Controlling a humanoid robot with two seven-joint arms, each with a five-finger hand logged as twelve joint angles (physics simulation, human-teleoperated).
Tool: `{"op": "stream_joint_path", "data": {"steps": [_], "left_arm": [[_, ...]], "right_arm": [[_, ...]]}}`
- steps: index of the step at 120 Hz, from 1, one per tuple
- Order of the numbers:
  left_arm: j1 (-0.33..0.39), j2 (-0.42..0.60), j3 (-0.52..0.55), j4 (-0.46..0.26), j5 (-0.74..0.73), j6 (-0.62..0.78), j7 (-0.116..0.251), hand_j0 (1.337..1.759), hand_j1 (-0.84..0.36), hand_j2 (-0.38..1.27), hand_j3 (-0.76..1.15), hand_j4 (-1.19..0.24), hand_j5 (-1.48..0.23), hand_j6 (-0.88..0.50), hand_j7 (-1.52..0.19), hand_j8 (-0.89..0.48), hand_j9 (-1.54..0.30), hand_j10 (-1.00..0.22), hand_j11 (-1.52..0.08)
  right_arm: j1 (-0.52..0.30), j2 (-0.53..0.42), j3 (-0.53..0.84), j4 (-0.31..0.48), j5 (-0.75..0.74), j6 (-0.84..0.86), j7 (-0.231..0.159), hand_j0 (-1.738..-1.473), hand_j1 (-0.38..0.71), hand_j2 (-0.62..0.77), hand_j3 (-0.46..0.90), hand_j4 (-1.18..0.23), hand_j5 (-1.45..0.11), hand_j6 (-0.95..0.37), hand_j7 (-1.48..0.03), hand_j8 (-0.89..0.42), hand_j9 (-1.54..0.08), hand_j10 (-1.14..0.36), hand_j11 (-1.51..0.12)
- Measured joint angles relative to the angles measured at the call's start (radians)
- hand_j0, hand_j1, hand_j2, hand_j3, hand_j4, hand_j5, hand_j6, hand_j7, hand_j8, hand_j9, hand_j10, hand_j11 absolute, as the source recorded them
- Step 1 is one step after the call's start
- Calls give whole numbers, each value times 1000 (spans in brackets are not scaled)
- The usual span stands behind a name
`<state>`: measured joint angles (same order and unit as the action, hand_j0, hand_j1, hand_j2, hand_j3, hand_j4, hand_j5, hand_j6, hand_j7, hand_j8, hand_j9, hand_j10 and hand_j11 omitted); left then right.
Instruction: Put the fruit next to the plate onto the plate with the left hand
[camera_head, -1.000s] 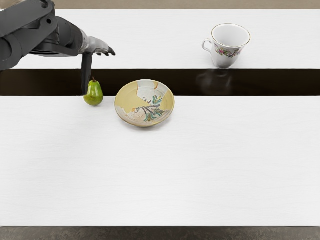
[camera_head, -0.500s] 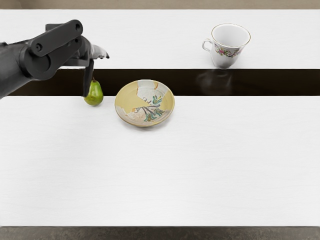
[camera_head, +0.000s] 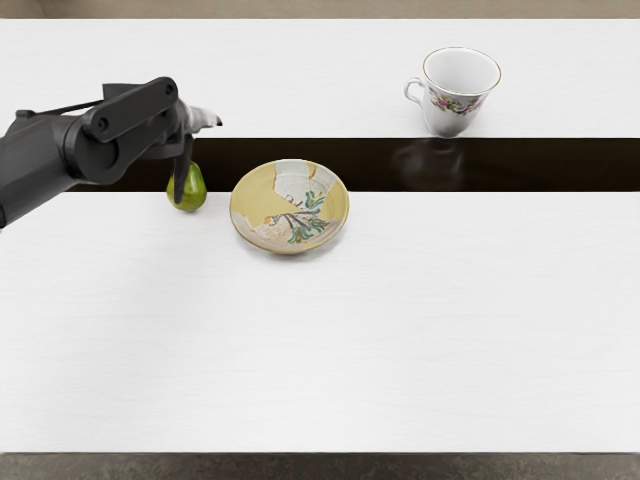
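Reaching in from the left edge, the left arm (camera_head: 60, 155) lay low across the near table's (camera_head: 320, 330) far edge, and the left hand (camera_head: 196, 124) hung right over the pear (camera_head: 197, 190). Was it spread or clamped? That could not be told, since the arm hid most of the hand. A dark part of the hand dropped down in front of the pear and covered a strip of it. The green pear stood upright on the table, at the edge by the dark gap (camera_head: 500, 165), just left of the plate (camera_head: 262, 190) and not on it. The yellow plate, painted with a bird and sprigs, sat flat and held nothing. Well off to the right, a flowered cup (camera_head: 455, 95) stood upright on the far white surface (camera_head: 300, 70) beyond the gap, with its handle facing left.
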<state>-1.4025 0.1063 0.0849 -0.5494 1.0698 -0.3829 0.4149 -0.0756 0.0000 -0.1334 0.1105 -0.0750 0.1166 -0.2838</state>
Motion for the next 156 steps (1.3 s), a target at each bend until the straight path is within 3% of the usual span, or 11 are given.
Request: {"op": "stream_joint_path", "data": {"steps": [52,103,156], "left_arm": [[23,0,4,11,-23,-21,-21,1658,217,23,0,-112,-144,-113,-144,-113,-144,-112,-144],[28,-83,27,152,-19,-23,-125,1658,135,36,0,-180,-232,-180,-232,-180,-232,-179,-232],[29,-78,112,169,-25,-32,-134,1658,135,36,0,-179,-232,-180,-232,-180,-232,-179,-232]], "right_arm": [[1,0,-1,0,0,0,0,-1658,-349,0,0,0,0,0,0,0,0,0,0],[1,0,-1,0,0,0,0,-1658,-349,0,0,0,0,0,0,0,0,0,0],[1,0,0,0,0,0,1,-1658,-349,0,0,0,0,0,0,0,0,0,0]]}}
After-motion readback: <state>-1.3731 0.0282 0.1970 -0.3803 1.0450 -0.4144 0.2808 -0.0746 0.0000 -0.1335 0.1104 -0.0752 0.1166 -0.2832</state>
